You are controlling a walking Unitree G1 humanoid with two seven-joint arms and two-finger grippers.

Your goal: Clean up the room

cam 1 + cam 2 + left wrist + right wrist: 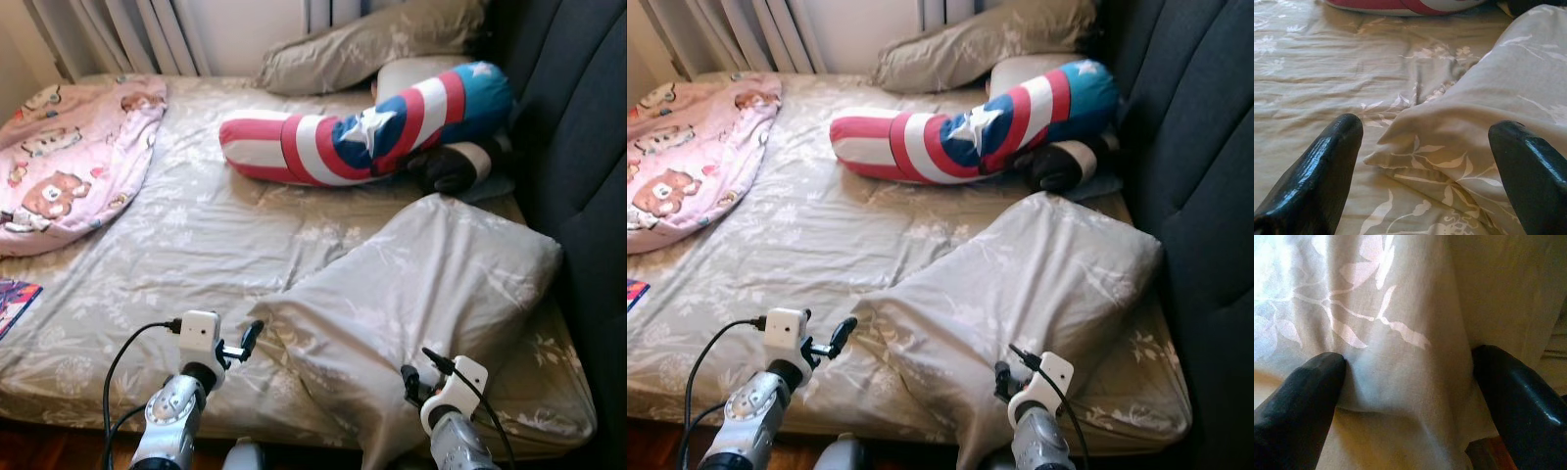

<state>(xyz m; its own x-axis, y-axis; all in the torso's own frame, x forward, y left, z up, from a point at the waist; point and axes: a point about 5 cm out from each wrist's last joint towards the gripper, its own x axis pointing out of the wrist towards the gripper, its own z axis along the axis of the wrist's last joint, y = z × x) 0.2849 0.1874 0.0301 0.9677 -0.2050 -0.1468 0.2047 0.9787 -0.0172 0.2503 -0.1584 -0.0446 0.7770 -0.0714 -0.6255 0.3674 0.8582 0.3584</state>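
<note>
At the near edge of the bed, the right gripper (1405, 396) stands with its two black fingers spread wide, a fold of the grey pillow (441, 284) bulging between them; the fingertips (1312, 382) press into the cloth on either side, but the fold is not pinched flat, so the gripper reads as open around it rather than clamped. Its white wrist sits just right of the pillow's near corner, which hangs over the bed's edge.

To the left, the left gripper (1425, 161) is also open, fingers well apart, hovering over the sheet (196, 235) and aimed at the pillow's left corner, which lies just ahead of the fingers. That corner seems not to touch either finger, though the angle is too low to be sure.

The pillow lies slanted across the near right part of the bed, its far end against the dark headboard (588, 176) on the right. Its leaf print matches the sheet.

Farther off, a red, white and blue bolster (362, 127) with a white star lies across the bed, its right end near the headboard, with something dark tucked just beside it. Beyond it, at the far side, rests a second grey pillow (372, 39). A pink blanket (69, 157) with bear prints lies heaped at the far left, and curtains (118, 34) hang behind it.
</note>
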